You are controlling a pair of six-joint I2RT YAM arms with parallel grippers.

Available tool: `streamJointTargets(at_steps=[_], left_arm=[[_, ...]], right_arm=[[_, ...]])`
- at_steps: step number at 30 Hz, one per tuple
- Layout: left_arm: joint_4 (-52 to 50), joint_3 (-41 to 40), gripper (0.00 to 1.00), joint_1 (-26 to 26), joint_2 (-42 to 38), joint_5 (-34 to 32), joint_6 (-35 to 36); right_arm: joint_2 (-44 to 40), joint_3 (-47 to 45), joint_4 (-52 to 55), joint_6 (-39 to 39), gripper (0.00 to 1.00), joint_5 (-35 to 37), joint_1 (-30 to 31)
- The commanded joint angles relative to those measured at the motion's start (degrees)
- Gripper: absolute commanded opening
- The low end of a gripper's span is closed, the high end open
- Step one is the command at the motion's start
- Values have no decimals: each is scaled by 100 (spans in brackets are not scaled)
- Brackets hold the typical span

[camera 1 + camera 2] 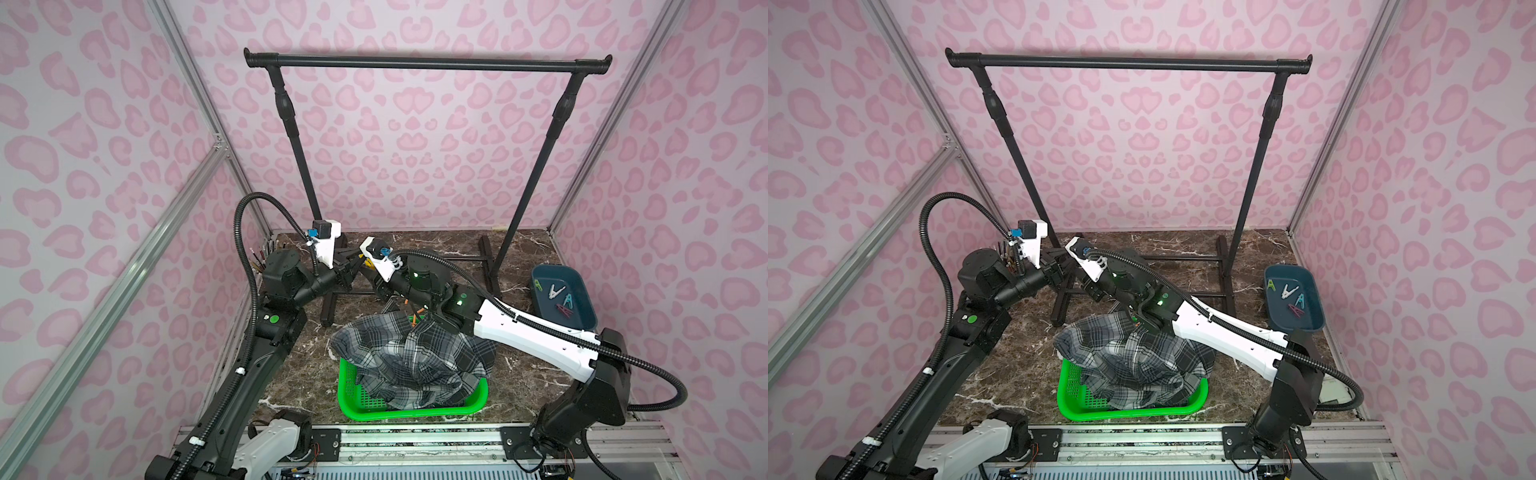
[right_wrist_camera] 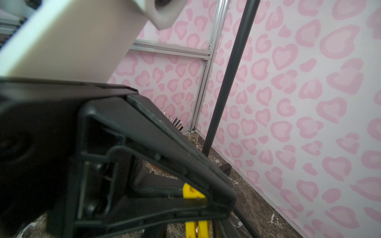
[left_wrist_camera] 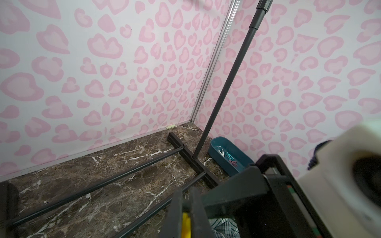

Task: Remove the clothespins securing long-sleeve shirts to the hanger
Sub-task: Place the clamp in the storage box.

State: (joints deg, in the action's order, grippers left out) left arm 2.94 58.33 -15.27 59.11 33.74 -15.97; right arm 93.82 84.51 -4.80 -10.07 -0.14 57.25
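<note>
So you're standing right by the cell, what's the thing to worry about?

Well, nearest me the plaid shirt (image 1: 411, 357) is slumped over the green basket (image 1: 411, 413), one end spilling out the back. The orange hanger (image 1: 419, 309) pokes out right under the right arm (image 1: 536, 336). That arm reaches across well above the cloth, but I reckon a swing toward the bin could hook the hanger or drag the shirt off the basket.

And the pin itself?

Past the shirt, above the marble tabletop (image 1: 519, 374), both grippers meet nose to nose on the yellow clothespin (image 2: 192, 192). The left gripper (image 3: 186, 204) is clamped on it, you can see yellow squeezed between its fingers. The right gripper (image 1: 370, 268) has its jaws either side of the same pin, but I can't tell if it's actually biting. The pin looks clear of the shirt, not certain though. If left lets go before right has a proper hold, it drops, maybe into the folds. If both clamp and pull, it could twist and ping off.

Where's it headed?

My guess is the blue bin (image 1: 579, 282) further back on the right, where the white clothespin (image 1: 555, 291) lies among some coloured clips (image 1: 567, 300). The black garment rack (image 1: 428, 63) stands behind, with one foot just beside the grippers, so a wide swing could clip it.
</note>
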Motion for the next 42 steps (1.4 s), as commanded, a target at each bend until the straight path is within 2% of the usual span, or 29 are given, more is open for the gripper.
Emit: streamJointTargets(at_steps=[1, 3, 4, 11, 12, 15, 17, 18, 19, 20, 26, 29, 33, 38, 42], left_arm=[[71, 52, 3, 3, 4, 132, 6], [60, 47, 3, 1, 4, 133, 10], [53, 47, 3, 2, 12, 133, 11], [-305, 254, 3, -2, 83, 29, 78], [-355, 288, 8, 2, 79, 11, 128], [-372, 298, 47, 3, -30, -72, 178], [-301, 236, 65, 1, -153, -212, 177], [-277, 203, 84, 6, -224, -311, 191], [-244, 174, 94, -1, -294, -401, 218], [-225, 162, 99, 3, -355, -450, 253], [75, 52, 97, 14, -846, -1095, 211], [264, -46, 97, 23, -990, -1350, 133], [274, -94, 97, 65, -1001, -1355, 97], [316, -155, 97, 159, -904, -1163, -128], [336, -155, 99, 368, -746, -965, -296]], right_arm=[[64, 13, -83, 5, 23, -80, 8], [58, 13, -83, 5, 4, -63, 9], [50, 13, -83, 1, 0, -41, 14], [-8, 13, -96, 31, 0, 13, 18], [-13, -3, -107, 40, 0, 20, 14], [-69, -70, -128, 67, 0, 53, 19], [-111, -108, -118, 75, 0, 90, 27], [-133, -131, -105, 83, 0, 130, 22], [-167, -176, -100, 93, 0, 186, 21], [-203, -218, -115, 129, 0, 268, 16], [-563, -681, 19, 374, 0, 787, -139], [-959, -1080, 89, 669, 0, 885, -459], [-1728, -1577, 581, 1146, 0, 1146, -1455], [-2439, -1928, 1480, 1940, 0, 1033, -3666], [-2126, -2066, 1841, 2538, 0, 467, -5539]])
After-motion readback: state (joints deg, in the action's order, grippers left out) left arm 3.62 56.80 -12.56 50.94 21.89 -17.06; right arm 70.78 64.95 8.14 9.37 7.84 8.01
